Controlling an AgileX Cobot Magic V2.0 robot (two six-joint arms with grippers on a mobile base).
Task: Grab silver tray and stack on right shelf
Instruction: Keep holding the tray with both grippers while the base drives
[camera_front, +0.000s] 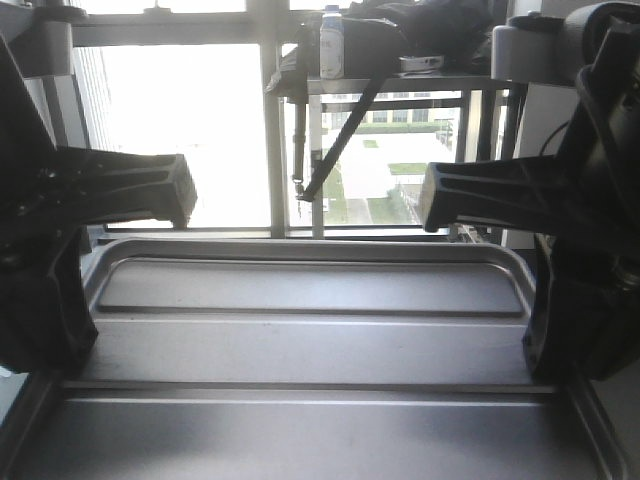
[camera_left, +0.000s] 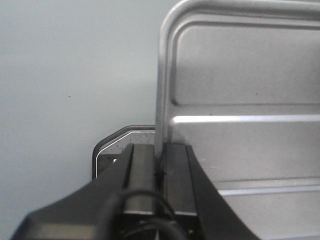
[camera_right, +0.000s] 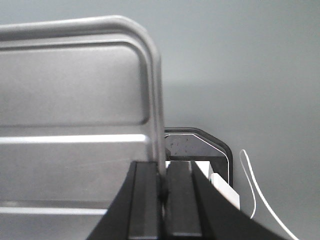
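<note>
- Left tool (camera_left: 159, 167): fingers narrowed onto the raised rim of the silver tray (camera_left: 240, 135), one finger inside the rim and one outside.
- Right tool (camera_right: 164, 182): the same pinch on the opposite short-side rim. Neither arm is nearer than the other.
- Silver tray location: spanned between the two tools, directly ahead of the front camera. Its long axis runs left to right, tool to tool.
- Material and shape: shiny sheet metal, rounded corners, rolled rim, two long raised ridges parallel to the long axis.
- Below: plain grey surface (camera_left: 60, 75). The tray is probably clear of it, though no view confirms a gap.
- Dark rounded-corner part (camera_right: 200, 145) and white cable (camera_right: 255, 185) lie beneath the right tool.
- Right shelf: cannot be identified in any view, so its bearing cannot be told.
</note>
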